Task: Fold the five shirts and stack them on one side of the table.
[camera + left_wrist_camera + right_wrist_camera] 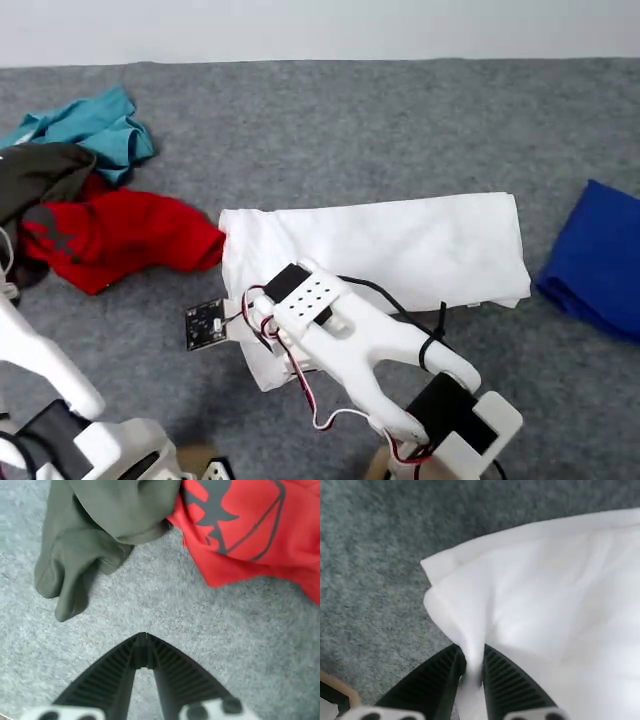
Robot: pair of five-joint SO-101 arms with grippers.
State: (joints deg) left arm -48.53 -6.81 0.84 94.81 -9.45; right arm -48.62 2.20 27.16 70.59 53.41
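You are on the fold of the white shirt (400, 250), which lies spread across the middle of the bench (350, 130) and already looks doubled over once along its length. Your right tool (474, 656) is at the shirt's near-left corner, its jaws nearly closed with a ridge of white cloth pinched between them. That grip is to be taken again for the next fold.

Your left tool (145, 638) hangs over bare bench at the near left with its jaws pressed together and nothing in them. The dark shirt (100, 525) and the red shirt (250, 525) lie just beyond it.

The next move, as I judge it, is to open the right jaws, shift slightly and grip the corner again, low over the bench. Then carry it right, over the body of the shirt, so the left part lands on the right part with the edges in line. Only a thin ridge is in the jaws and could slip, so go slowly. If the far-left corner lags behind, the fold will come out skewed.

The blue shirt (600, 260) at the right edge looks folded, so that side is probably where the stack goes. The red and dark shirts and the teal shirt (95, 125) lie crumpled in a heap at the far left, not yet folded.
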